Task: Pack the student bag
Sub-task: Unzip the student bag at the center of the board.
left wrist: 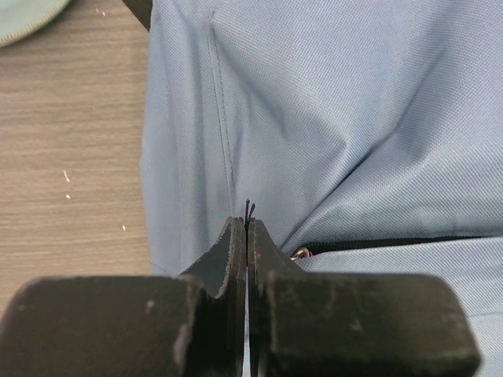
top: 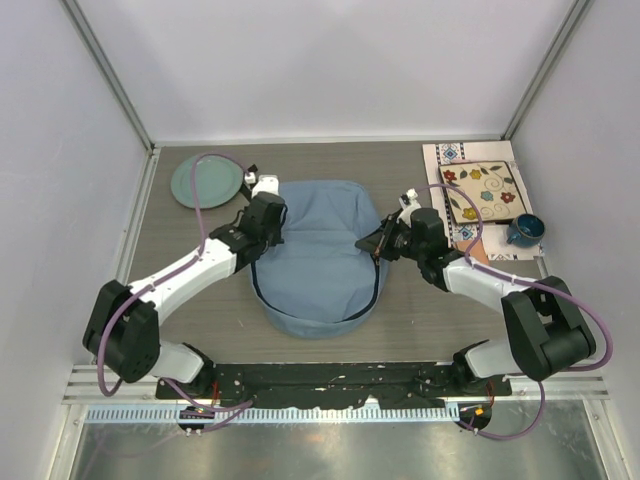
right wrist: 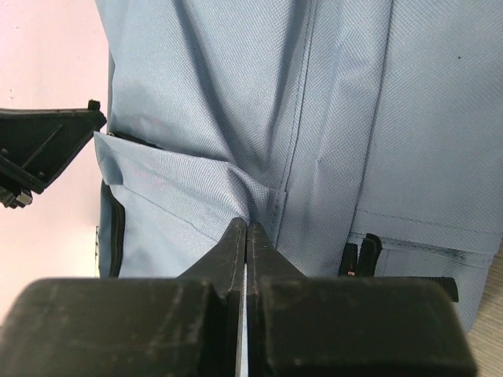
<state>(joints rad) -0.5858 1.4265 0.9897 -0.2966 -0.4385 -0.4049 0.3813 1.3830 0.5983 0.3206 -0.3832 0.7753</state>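
Note:
The student bag [top: 320, 265], light-blue fabric, lies flat in the middle of the table. My left gripper [top: 270, 224] is at its upper left edge. In the left wrist view that gripper [left wrist: 248, 220] is shut, with a thin dark cord [left wrist: 249, 207] poking out between the tips. A metal zipper ring [left wrist: 300, 253] and the dark zipper line [left wrist: 377, 243] lie just to its right. My right gripper [top: 379, 243] is at the bag's right edge. Seen from the right wrist, it [right wrist: 247, 225] is shut on a fold of the bag fabric [right wrist: 236, 86], and creases run into the tips.
A teal plate [top: 207, 181] lies at the back left. At the back right a flowered square book [top: 480, 190] rests on a patterned sheet [top: 440, 155], with a dark blue mug [top: 523, 230] in front of it. White walls enclose the table on three sides.

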